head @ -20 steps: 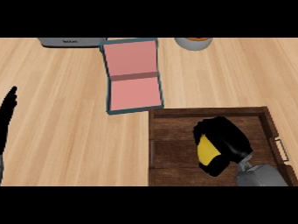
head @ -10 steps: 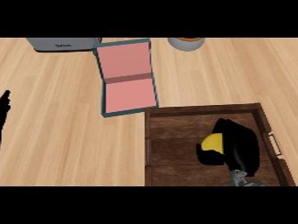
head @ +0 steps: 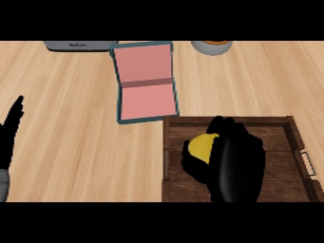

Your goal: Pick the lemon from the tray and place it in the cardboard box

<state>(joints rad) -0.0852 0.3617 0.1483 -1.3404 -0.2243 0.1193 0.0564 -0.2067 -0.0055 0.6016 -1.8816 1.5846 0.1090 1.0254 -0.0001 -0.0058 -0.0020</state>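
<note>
At five o'clock the right hand [head: 234,163] curls round the lemon [head: 199,144] in the wooden tray [head: 299,142]: the grasp step, I judge. Next, lift it clear of the tray's wall and carry toward eleven o'clock to the open cardboard box [head: 145,83] just beyond. The left hand [head: 2,142] rests open at nine o'clock. Farthest, a grey appliance [head: 77,45] and a cup [head: 212,46] stand off that path.

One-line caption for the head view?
Right robot hand curled round yellow lemon in dark wooden tray, teal-edged pink cardboard box beyond.
</note>
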